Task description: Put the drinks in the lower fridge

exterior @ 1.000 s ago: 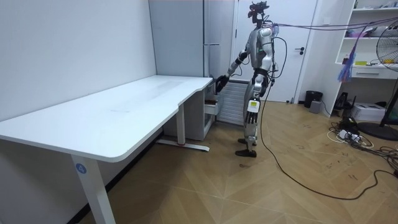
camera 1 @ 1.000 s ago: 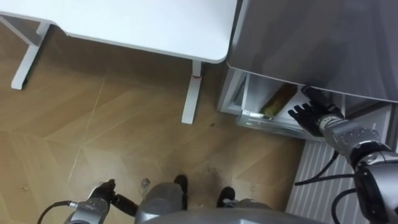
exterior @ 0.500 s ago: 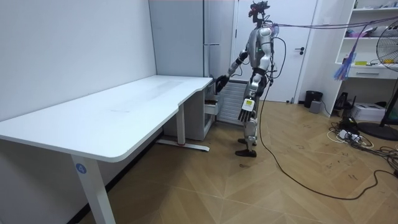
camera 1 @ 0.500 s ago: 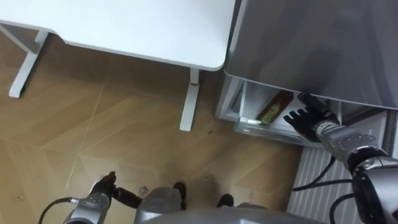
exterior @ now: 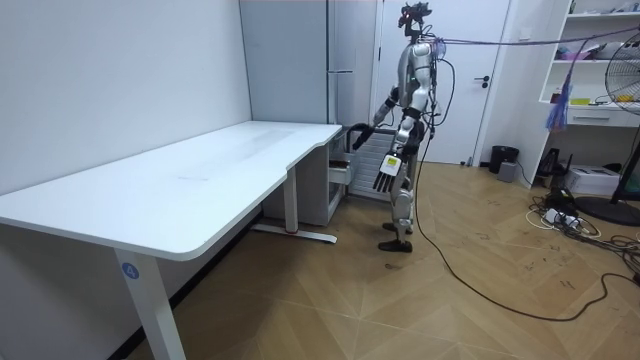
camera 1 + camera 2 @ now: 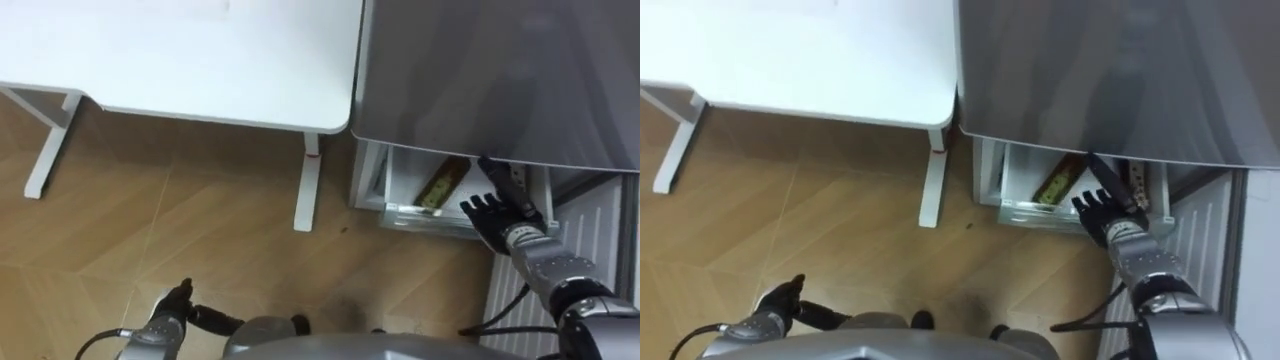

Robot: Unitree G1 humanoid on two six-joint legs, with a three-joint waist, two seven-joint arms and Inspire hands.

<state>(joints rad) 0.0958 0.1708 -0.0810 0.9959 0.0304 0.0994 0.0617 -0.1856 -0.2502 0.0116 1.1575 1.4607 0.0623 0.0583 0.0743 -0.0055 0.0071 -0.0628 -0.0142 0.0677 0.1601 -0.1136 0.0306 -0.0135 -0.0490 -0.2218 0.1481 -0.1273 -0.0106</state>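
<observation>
A brown and green drink bottle (image 6: 440, 184) (image 6: 1054, 186) lies in the open lower drawer (image 6: 420, 213) (image 6: 1032, 214) of the grey fridge (image 6: 500, 80) (image 5: 300, 60). My right hand (image 6: 501, 206) (image 6: 1103, 206) is open just right of the bottle. Its straight fingers reach over the drawer's front rim and hold nothing. Low at my side, my left hand (image 6: 171, 309) (image 5: 385, 172) hangs open and idle. In the room view I stand upright facing the fridge, with my right arm stretched toward the drawer.
A long white desk (image 6: 200, 60) (image 5: 180, 190) butts against the fridge on my left, and its leg (image 6: 307, 195) stands close to the drawer. A white ribbed panel (image 6: 600, 240) rises at my right. Wooden floor lies open behind me.
The eye view has shifted. My right hand has drawn slightly back from the drawer's inside. My left hand has swung a little forward at my side.
</observation>
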